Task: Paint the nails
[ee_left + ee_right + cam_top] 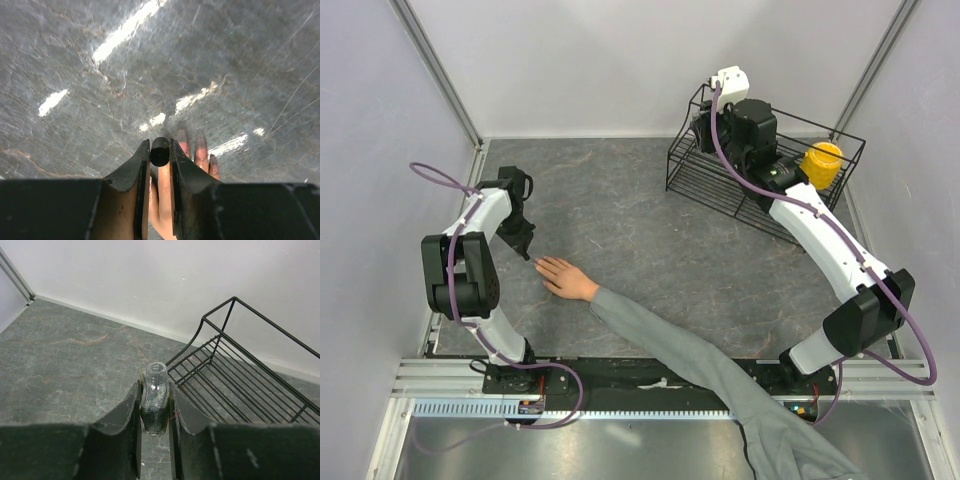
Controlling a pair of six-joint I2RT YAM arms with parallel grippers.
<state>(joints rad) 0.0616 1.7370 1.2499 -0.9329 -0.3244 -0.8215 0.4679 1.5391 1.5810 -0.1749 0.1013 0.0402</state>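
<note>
Left tool (525, 248), top view: clenched on the brush (532, 260), whose tip meets the fingertips of the hand (563, 277) lying flat on the table (650, 230). The nails (544, 266) are at the end of the hand that faces this tool. They are too small here for me to judge any paint.

The hand's long axis runs from the fingertips down and right along the sleeve (680, 350) to the near edge. I judge that strokes should follow that line.

The left arm (470, 265) is much the nearer. The right arm (820, 225) reaches into the rack (685, 185) at the far right, well apart. Open table lies beyond and to the right of the hand. The left wall (380, 150) stands close behind the left tool, so I have little room to back off that way.

Left wrist view: the jaws are closed on the brush's round dark cap, seen end-on. Three fingers (201, 155) show just right of the jaws, pointing away from the camera. The brush tip is hidden.

Right wrist view: right tool (155, 390) grasps the bottle (154, 407) upright, its neck open, just beside the rack's corner. The bottle is held well above the table.
</note>
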